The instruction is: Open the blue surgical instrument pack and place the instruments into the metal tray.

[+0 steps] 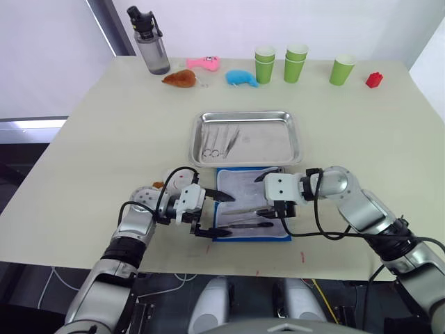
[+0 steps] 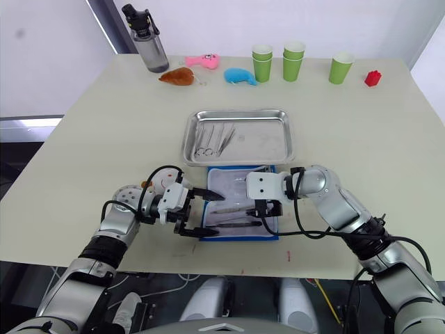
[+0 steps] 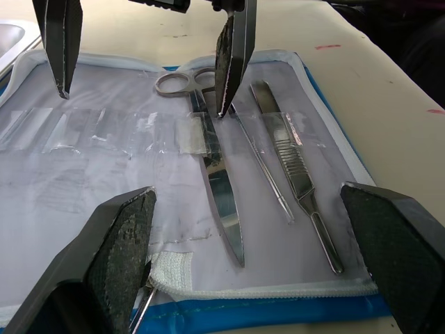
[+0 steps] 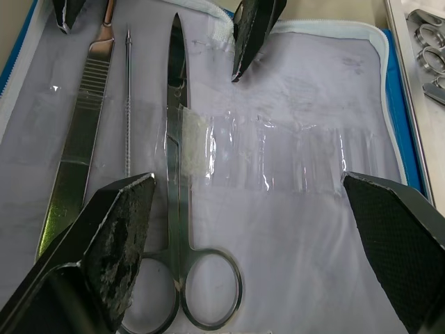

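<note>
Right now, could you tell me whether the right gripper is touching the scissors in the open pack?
Cannot tell. In the left wrist view, one right gripper fingertip overlaps the scissors, but no view shows contact or a gap plainly.

Big beige table [image 1: 90, 160] sitting against plain white wall [image 1: 222, 21], daylight coming in, cables [image 1: 62, 282] trailing on dark floor underneath.
</note>
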### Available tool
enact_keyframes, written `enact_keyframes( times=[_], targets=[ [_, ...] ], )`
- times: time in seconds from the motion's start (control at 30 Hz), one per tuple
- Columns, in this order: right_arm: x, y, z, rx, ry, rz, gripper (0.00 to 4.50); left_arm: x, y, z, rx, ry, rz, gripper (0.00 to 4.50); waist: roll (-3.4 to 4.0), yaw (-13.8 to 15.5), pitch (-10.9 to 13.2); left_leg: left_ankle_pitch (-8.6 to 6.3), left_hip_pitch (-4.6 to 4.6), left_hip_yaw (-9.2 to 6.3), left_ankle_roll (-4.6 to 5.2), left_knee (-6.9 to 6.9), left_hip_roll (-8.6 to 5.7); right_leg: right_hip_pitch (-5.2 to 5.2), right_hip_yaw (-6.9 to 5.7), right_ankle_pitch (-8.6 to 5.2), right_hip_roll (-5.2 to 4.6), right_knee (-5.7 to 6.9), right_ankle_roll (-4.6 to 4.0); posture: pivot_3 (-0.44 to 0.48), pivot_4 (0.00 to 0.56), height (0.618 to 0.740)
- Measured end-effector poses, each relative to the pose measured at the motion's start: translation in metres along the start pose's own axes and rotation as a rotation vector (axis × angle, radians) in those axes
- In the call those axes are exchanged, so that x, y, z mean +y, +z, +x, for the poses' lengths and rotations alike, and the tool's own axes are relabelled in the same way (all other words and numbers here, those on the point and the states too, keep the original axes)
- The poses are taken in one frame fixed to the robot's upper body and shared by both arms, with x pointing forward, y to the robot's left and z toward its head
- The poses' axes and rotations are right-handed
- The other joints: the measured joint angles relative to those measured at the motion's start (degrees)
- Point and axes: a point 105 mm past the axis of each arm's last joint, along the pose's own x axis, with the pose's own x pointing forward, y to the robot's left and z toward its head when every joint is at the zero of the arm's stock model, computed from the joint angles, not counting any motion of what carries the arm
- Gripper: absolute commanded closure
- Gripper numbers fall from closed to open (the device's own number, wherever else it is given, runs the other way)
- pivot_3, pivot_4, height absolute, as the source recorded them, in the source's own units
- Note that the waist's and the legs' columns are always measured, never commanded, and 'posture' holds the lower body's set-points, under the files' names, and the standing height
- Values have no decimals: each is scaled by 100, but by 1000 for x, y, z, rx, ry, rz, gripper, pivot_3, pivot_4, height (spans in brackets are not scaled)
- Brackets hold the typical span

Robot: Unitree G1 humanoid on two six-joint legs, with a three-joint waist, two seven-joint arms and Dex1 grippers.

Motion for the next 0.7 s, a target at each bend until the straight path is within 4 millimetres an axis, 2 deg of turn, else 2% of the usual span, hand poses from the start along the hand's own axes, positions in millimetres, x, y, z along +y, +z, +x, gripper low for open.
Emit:
enact_keyframes(
  times=[0.33,0.37,0.43,0.47,0.53,0.7],
  targets=[
    [7,-6,-7,41,62,88,0,0,0,0,-1,-1,-1,35,2,2,-2,0,0,0,0,0,1,0,0,0,0,-1,0,0,150,734],
    [7,-6,-7,42,67,92,503,0,0,0,-1,-1,-1,0,2,1,-4,0,0,0,0,0,0,0,0,0,0,-1,0,0,150,734],
    [10,-6,-6,40,80,97,556,0,0,0,-1,-1,-1,0,1,1,-5,0,0,0,0,0,0,0,0,0,0,-1,0,0,150,734],
    [10,-6,-6,39,84,100,1296,0,0,0,-1,0,-1,0,2,1,-5,0,0,0,0,0,0,0,0,0,0,-1,0,0,150,734],
    [13,-6,-4,38,102,103,2016,0,-1,0,-1,1,-3,0,1,0,-7,0,1,0,0,0,0,1,0,0,0,-1,0,0,150,734],
    [17,-4,1,27,124,108,4273,0,-1,0,-1,3,-8,0,2,-8,-12,0,7,0,0,0,0,1,4,0,1,8,0,0,150,734]
  ],
)
